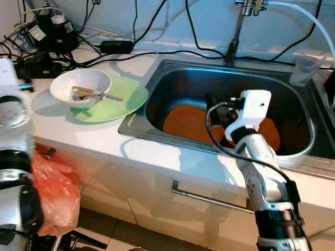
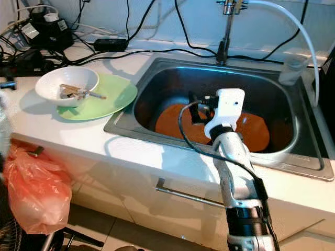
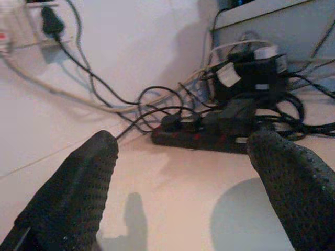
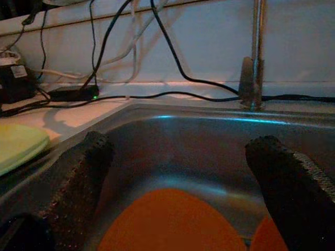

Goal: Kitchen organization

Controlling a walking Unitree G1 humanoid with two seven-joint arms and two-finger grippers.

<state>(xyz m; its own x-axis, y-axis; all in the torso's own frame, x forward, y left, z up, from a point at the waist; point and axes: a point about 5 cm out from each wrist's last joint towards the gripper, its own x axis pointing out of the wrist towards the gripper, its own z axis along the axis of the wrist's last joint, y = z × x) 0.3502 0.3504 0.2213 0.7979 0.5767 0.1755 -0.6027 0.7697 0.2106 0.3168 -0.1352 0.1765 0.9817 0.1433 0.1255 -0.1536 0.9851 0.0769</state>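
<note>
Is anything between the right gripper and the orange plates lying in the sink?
Nothing visible. The right gripper hangs open above the sink, and the right wrist view shows open space between its fingers and the nearer orange plate below. The second orange plate lies beside it, partly behind the arm.

You've open room inside the sink (image 1: 172,89) above the orange plates (image 1: 191,123); cables (image 1: 63,57) clutter the counter (image 1: 94,138) rear.

A: Sink (image 1: 172,78) — brushed metal, dull sheen. Surface (image 1: 94,136) — smooth, white, semi-gloss.

B: Bowl (image 1: 65,86) — glossy white ceramic look. Fingers (image 4: 78,178) — matt black, dimpled. Bag (image 1: 55,191) — thin crinkled orange plastic.
</note>
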